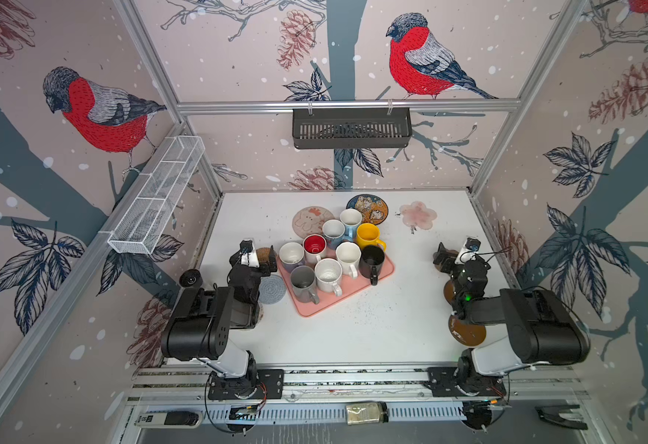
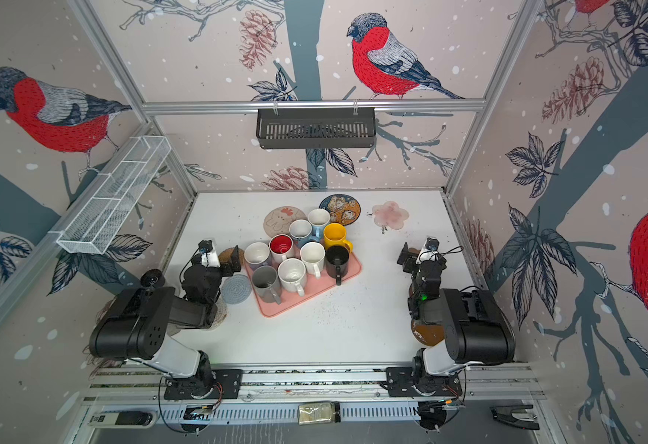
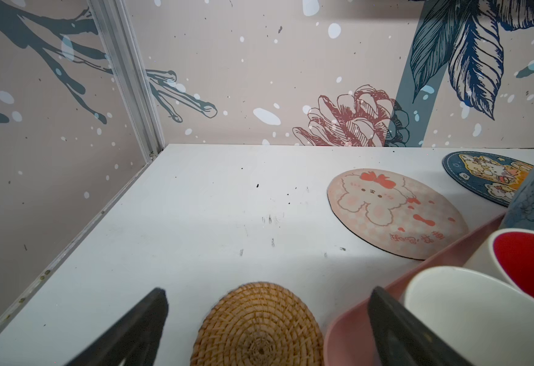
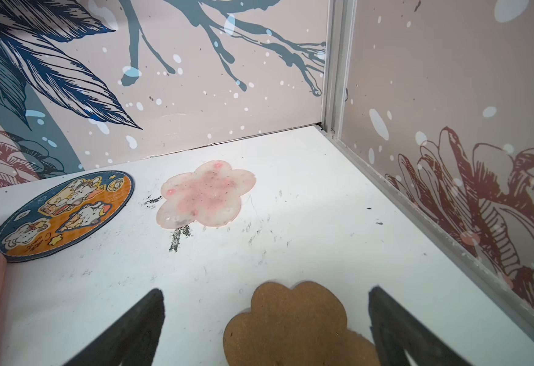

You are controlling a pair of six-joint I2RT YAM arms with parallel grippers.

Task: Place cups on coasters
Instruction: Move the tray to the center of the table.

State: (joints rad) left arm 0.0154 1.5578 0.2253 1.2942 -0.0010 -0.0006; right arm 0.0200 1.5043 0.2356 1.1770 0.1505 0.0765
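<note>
Left gripper [image 3: 267, 298] and right gripper [image 4: 267, 294] hang wide open, empty, either side of the pink tray [image 1: 314, 308] where the cups [image 1: 328, 275] crowd: hard, slick, breakable ceramic, I'd guess best pinched across a rim wall.

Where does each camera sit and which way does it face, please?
Top view: high behind the robot, looking down at the pink tray of cups; both arms show.
Top view: same head, facing alike; left claw and right claw show.
Left wrist: on the left arm, low, facing the far wall over the straw coaster; claw fingers show.
Right wrist: on the right arm, low, facing the far corner over the tan cloud coaster; claw fingers show.
Shared: both wrist views show the blue cartoon coaster.
</note>
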